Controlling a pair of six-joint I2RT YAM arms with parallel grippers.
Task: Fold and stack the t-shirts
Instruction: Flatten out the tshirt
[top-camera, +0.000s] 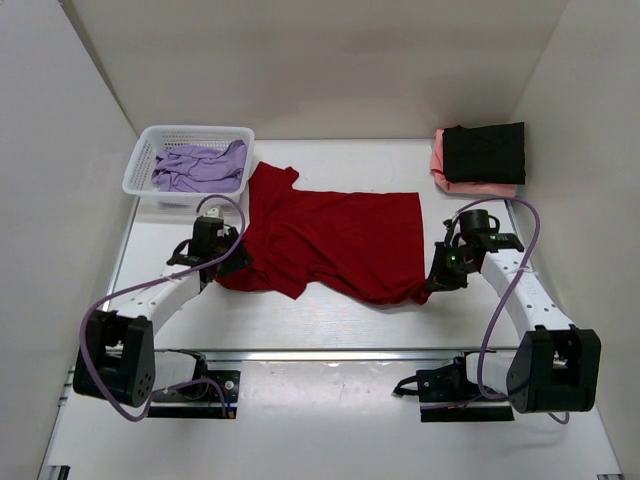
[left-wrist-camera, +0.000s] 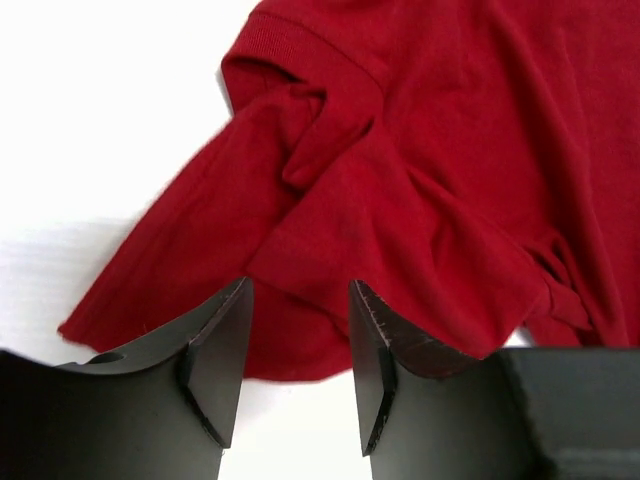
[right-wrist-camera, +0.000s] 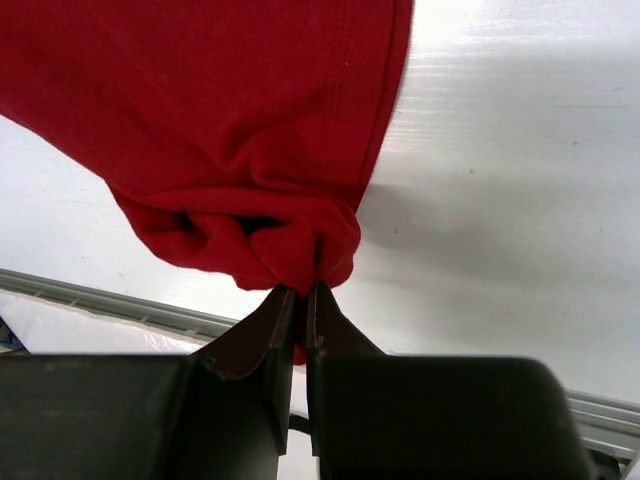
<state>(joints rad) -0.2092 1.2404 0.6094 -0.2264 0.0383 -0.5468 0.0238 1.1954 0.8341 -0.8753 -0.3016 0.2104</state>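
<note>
Edges first: I see the red t-shirt (top-camera: 340, 240) spread across the middle of the table (top-camera: 330, 330), wrinkled, with one sleeve reaching toward the upper left, just beside the white basket (top-camera: 140, 165). The shirt's right edge runs straight; its lower edge is ragged and bunched at both corners. Bare table shows below the shirt down to the front rail, and along the top centre between the basket and the folded stack. That stack sits upper right, the black t-shirt (top-camera: 485, 152) on the salmon t-shirt (top-camera: 438, 160). The lavender t-shirt (top-camera: 200, 165) lies crumpled in the basket.

Left gripper (left-wrist-camera: 300, 290) is at the shirt's lower-left corner, jaws parted about halfway, crumpled red cloth at the fingertips, white table visible in the gap; nothing pinched.

Right gripper (right-wrist-camera: 300, 290) is at the lower-right corner, jaws clenched on a gathered fold of the red cloth.
</note>
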